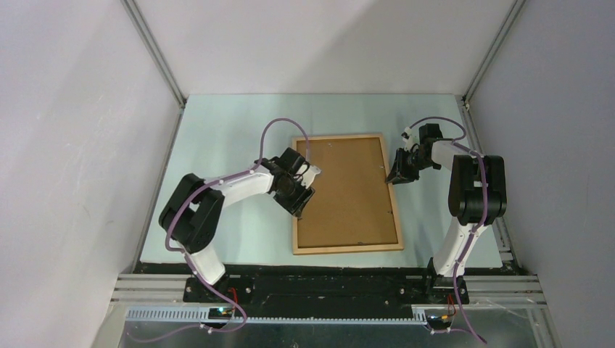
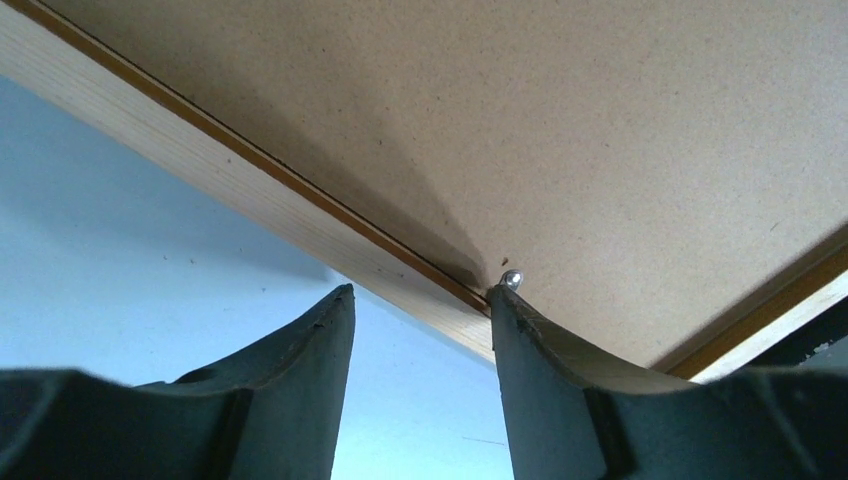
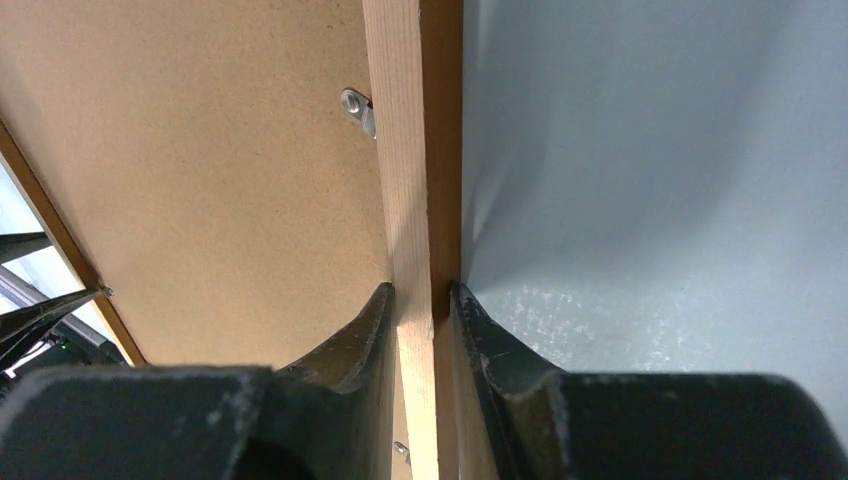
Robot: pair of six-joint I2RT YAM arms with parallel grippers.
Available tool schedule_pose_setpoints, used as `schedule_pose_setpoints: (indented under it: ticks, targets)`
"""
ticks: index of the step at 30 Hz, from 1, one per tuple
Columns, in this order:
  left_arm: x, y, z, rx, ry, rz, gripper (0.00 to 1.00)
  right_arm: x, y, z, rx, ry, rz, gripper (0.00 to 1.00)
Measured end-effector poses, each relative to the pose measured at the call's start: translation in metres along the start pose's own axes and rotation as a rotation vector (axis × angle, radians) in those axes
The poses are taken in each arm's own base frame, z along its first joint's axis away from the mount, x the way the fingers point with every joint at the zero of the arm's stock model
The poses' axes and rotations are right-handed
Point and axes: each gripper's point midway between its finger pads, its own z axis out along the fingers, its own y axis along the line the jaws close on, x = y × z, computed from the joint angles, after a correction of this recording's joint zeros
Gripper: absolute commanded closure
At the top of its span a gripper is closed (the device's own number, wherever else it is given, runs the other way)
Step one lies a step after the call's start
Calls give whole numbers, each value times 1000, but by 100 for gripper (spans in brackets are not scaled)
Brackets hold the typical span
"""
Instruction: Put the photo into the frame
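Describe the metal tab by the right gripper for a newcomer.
On the pale table, a thin light-wood rectangular frame holds a plain brown backing board. Along the rail the right gripper pinches, ahead of its fingertips, sits the small silver metal tab: shiny, unlike the matte wood.

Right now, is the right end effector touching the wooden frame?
Touching. The right wrist view shows the right end effector clamped on the frame, pressing both sides of its moulding with no gap.

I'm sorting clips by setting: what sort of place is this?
Likely a robot lab test cell: white walls, aluminium rails, a pale table, left arm and right arm bolted at its edge.
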Motion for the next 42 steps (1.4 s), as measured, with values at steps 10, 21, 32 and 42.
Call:
schedule_pose_setpoints:
  ticks: [10, 21, 32, 42]
  targets:
    - [-7, 11, -21, -20, -36, -35, 29, 0, 0, 0, 1, 1, -7, 99]
    - [-34, 63, -61, -62, -187, -203, 23, 0, 2, 1, 52, 16, -69, 81]
    - [-37, 76, -66, -46, -223, -270, 23, -8, 3, 4, 133, 11, -165, 80]
    - [-35, 85, -70, -37, -238, -308, 23, -28, 1, 8, 152, 30, -216, 100]
